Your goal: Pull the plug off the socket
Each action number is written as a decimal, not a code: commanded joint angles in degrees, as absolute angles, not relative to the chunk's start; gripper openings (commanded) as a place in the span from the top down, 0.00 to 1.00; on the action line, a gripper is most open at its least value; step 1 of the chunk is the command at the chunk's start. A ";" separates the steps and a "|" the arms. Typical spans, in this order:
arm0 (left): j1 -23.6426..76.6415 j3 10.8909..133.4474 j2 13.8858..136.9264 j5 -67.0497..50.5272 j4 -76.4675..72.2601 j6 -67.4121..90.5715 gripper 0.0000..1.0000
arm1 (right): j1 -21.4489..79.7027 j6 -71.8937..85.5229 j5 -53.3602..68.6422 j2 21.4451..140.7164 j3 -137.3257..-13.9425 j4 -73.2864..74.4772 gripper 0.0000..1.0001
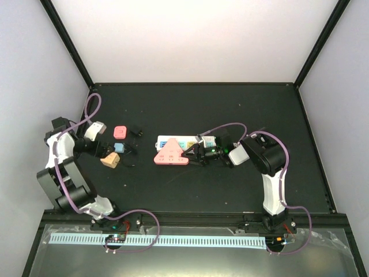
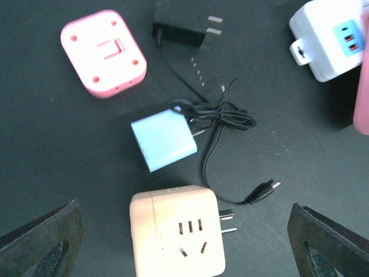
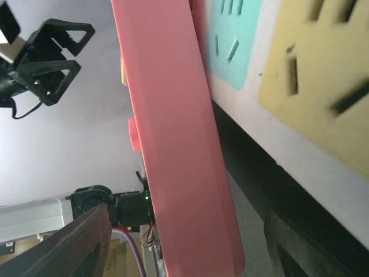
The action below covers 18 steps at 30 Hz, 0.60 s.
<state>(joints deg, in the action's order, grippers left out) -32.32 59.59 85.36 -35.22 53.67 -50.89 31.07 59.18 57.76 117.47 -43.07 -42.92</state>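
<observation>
The socket, a long white power strip [image 1: 179, 141] with coloured outlet faces, lies mid-table. A pink triangular plug [image 1: 170, 154] sits against its near side. My right gripper [image 1: 194, 153] is open at the plug's right corner. In the right wrist view the pink plug [image 3: 179, 144] stands between my two wide-apart fingers [image 3: 69, 248], beside the strip's teal [image 3: 230, 40] and yellow [image 3: 323, 75] outlets. My left gripper [image 1: 104, 150] is open and empty over a beige cube adapter [image 2: 176, 234], which lies between its fingers [image 2: 40, 242].
Left of the strip lie a blue plug [image 2: 164, 140], a pink square adapter [image 2: 104, 52] and a black charger [image 2: 181, 26] with a thin black cable. The strip's white end [image 2: 328, 40] shows at the upper right of the left wrist view.
</observation>
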 commanded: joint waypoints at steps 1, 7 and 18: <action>-28.75 59.41 77.29 -35.30 52.87 -53.79 0.01 | 29.79 54.78 50.65 120.43 -41.31 -34.55 0.24; -12.43 54.65 67.33 -31.35 49.46 -52.71 0.01 | 29.77 52.81 50.78 119.72 -41.86 -32.17 0.23; 9.30 51.18 70.41 -26.48 43.34 -47.19 0.01 | 27.15 44.47 50.22 116.62 -42.59 -21.86 0.16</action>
<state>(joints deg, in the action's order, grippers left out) 5.39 52.64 70.83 -30.26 48.10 -49.36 30.46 52.80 57.32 115.07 -44.25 -34.46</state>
